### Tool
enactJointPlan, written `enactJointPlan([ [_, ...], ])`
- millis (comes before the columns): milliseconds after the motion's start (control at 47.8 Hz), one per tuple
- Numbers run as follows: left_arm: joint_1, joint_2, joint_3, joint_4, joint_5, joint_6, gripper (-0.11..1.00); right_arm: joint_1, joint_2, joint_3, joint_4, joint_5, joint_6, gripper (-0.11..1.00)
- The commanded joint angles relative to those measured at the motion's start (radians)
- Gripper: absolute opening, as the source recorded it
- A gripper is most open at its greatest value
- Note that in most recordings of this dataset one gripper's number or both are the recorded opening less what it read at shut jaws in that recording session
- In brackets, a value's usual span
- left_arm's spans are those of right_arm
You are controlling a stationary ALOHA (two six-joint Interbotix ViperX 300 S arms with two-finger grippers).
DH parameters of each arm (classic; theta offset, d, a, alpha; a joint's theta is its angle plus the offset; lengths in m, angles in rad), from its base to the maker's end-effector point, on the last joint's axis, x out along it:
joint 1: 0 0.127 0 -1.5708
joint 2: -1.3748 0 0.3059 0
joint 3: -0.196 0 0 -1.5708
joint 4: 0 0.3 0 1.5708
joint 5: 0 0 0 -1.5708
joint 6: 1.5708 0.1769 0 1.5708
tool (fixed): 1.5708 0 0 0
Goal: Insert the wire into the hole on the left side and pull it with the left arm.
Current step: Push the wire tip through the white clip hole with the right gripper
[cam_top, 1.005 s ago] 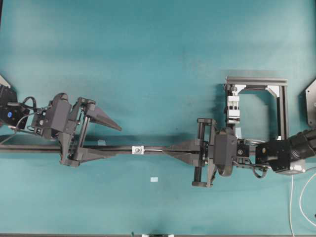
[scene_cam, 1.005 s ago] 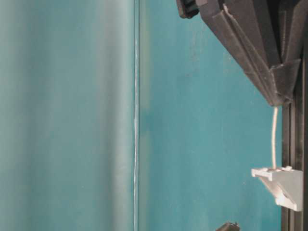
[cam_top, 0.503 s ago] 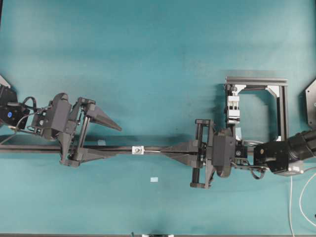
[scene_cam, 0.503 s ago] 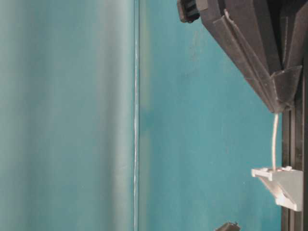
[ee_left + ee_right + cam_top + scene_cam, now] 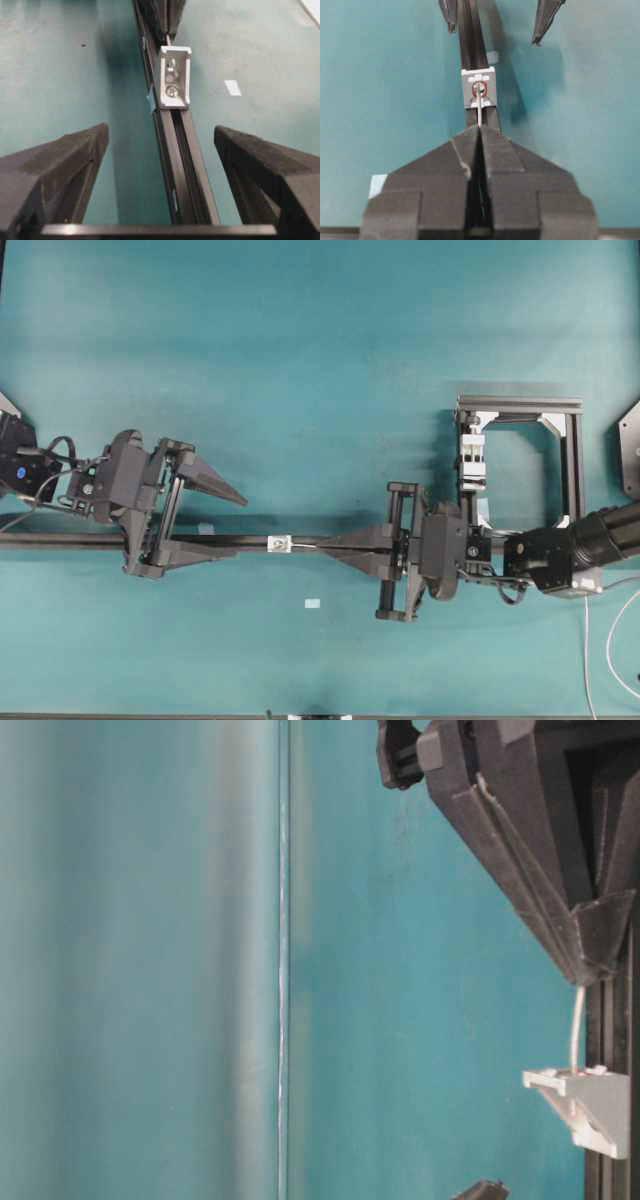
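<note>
The thin white wire (image 5: pixel 479 107) sticks out of my right gripper (image 5: pixel 479 129), which is shut on it. Its tip reaches the dark hole (image 5: pixel 478 89) in the small white fitting (image 5: pixel 280 543) on the black rail. Seen from table level, the wire (image 5: pixel 576 1030) runs from the right fingertips (image 5: pixel 600 960) straight to the fitting (image 5: pixel 590 1105). My left gripper (image 5: pixel 238 528) is open on the fitting's other side, its fingers astride the rail. In the left wrist view the fitting (image 5: pixel 173 80) lies ahead of the left gripper (image 5: pixel 161 130), which holds nothing.
The black rail (image 5: pixel 60 540) runs across the table under both grippers. An aluminium frame (image 5: pixel 520 405) stands at the back right. A small pale tape piece (image 5: pixel 312 603) lies in front of the rail. Loose white cable (image 5: pixel 588 660) trails at the right edge.
My right gripper has moved left along the rail toward the fitting, so less wire shows between them. The left gripper has hardly moved and stays open.
</note>
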Motion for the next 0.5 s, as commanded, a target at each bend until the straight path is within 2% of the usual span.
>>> enactJointPlan([
  [0, 0.003, -0.025, -0.015, 0.002, 0.006, 0.002, 0.76, -0.006, -0.015, -0.014, 0.0, -0.005, 0.0, -0.02],
  [482, 0.011, -0.025, -0.021, 0.002, 0.017, 0.002, 0.76, -0.011, -0.008, -0.04, 0.0, -0.005, -0.031, -0.02],
])
